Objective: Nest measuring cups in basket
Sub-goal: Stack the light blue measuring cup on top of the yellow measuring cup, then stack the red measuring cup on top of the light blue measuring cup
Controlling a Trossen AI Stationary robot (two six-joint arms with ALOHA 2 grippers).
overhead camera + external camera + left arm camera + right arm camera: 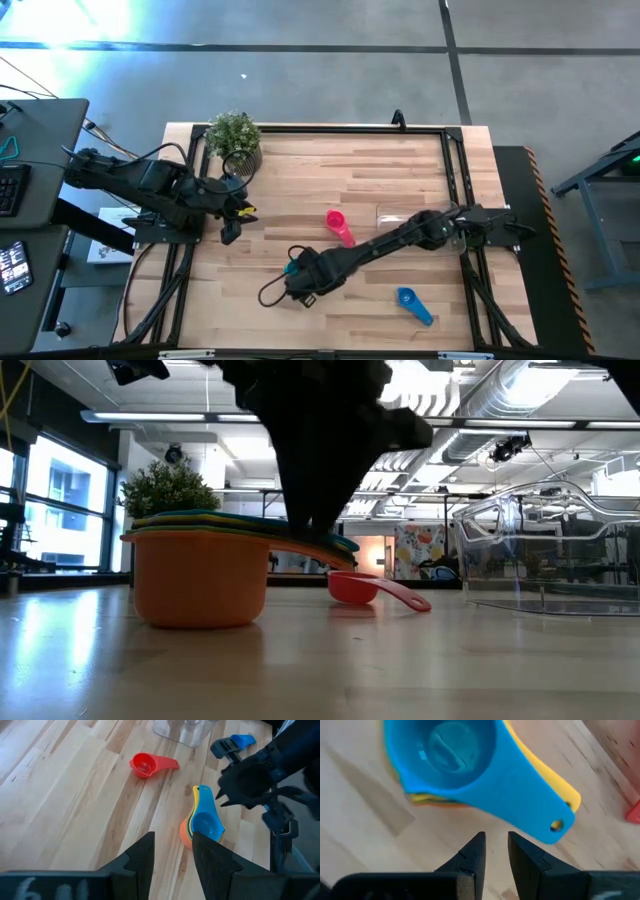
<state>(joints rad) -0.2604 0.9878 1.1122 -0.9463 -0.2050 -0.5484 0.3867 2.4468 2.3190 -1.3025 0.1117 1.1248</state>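
Right gripper, fingers slightly apart and empty, hovers over the nested stack; a red cup and blue cup likely await nesting next.

Grey floor, tall windows, ceiling strip lights

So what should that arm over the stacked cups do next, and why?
Probably lower the right tool onto the handles of the nested stack and grip them. Its fingers hover just above the stack with only a narrow gap, holding nothing. The stack sits on the bare table, outside the clear basket, and a red cup and a blue cup lie loose.
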